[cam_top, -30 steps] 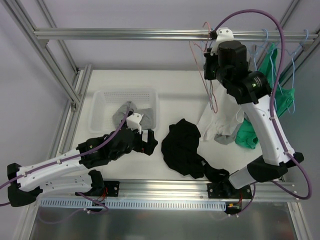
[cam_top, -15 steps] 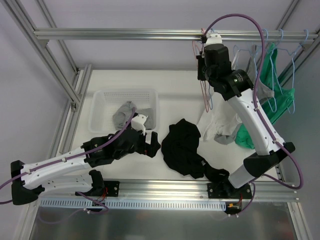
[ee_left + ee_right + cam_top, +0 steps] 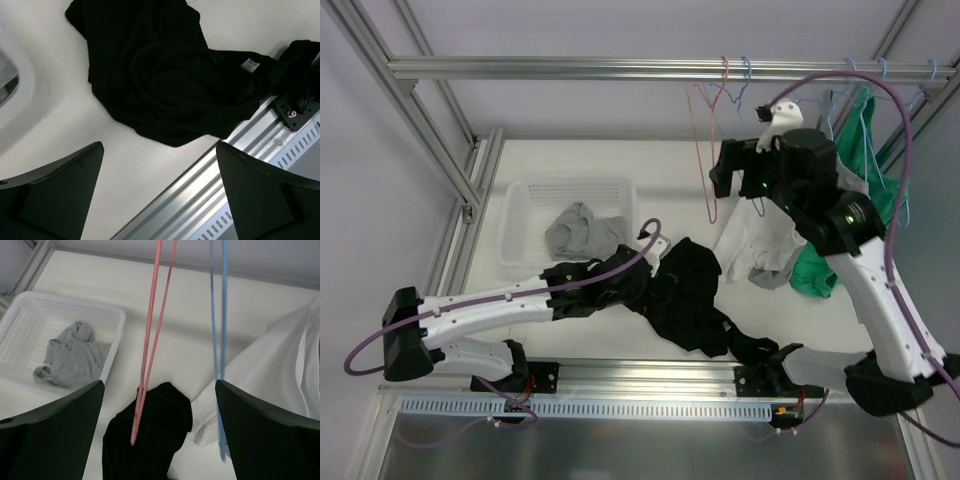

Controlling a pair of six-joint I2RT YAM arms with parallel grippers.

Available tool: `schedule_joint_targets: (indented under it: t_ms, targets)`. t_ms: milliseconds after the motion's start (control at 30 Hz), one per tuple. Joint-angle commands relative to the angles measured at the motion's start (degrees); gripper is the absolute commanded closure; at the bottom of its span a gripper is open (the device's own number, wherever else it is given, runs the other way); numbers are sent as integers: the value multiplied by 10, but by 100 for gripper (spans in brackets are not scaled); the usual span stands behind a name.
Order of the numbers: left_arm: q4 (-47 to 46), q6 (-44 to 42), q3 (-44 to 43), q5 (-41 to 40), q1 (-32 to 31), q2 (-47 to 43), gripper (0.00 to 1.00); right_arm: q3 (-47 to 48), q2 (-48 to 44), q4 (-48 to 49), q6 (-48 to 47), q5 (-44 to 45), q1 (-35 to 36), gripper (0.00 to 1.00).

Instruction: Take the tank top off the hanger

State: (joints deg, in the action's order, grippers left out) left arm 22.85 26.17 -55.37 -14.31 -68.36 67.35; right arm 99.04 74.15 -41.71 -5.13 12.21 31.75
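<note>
**Status.** Black crumpled tank top lies on the white table, off any hanger, between the two arms. Its near end drapes onto the aluminium edge rail by the right arm's base bracket. Judged: removal done, tidy-up pending.

**Pincers.** Left pincer is low over the tank top's edge, jaws wide, nothing held. Right pincer is raised, jaws wide, empty. The bare pink wire hanger hangs just ahead of it; can't tell if the wire sits inside the jaws.

**Risks.**
1. Right arm swing or jaw closure could catch the pink wire and unhook it from the overhead bar, or set the thin blue wire hanger next to it swinging.
2. Left grab at the edge only: the fabric trails, and the end by the bracket may snag on bolts.
3. A pull toward the rail could slide the garment off the near side.
4. White garment is near the black one, w/ green garment beyond. A deep grab may take both.
</note>
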Motion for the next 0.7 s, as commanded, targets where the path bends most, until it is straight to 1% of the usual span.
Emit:
schedule_joint_targets:
  t_ms: [0,33,67,100,133,167,200,233,267,300,333,500,667]
  targets:
    - [-22,-37,-54,7,-12,65,1,-60,-112,1,8,-61,-1,0]
    - [-24,-43,-62,3,-12,100,1,-78,-162,0,8,-63,-2,0]
    - [-30,-48,-71,2,-12,120,1,-114,-188,-3,8,-66,-2,1]
    - [-35,-53,-89,-5,-12,138,1,-132,-216,-4,8,-60,-2,0]
    - [-41,-62,-100,-8,-12,182,1,-151,-244,-4,8,-52,-1,0]
    - [-47,-67,-111,-8,-12,207,1,-167,-298,-6,8,-34,-2,0]
    - [-54,-75,-139,-6,-12,229,1,-193,-324,-8,6,-27,-2,1]
    - [-54,-77,-156,-7,-11,280,1,-200,-347,-11,5,-20,-2,1]
    - [-54,-76,-172,-9,-11,304,1,-204,-383,-23,5,-14,-2,0]
    - [-54,-68,-199,-10,-10,322,1,-204,-394,-31,3,-14,-2,0]
    - [-54,-64,-211,-12,-10,351,1,-201,-404,-39,-2,-13,-2,1]
    - [-59,-41,-255,-49,-8,419,1,-178,-419,-98,-16,-24,-2,0]
    - [-57,-7,-255,-46,-6,469,2,-191,-433,-99,-23,-43,-1,0]
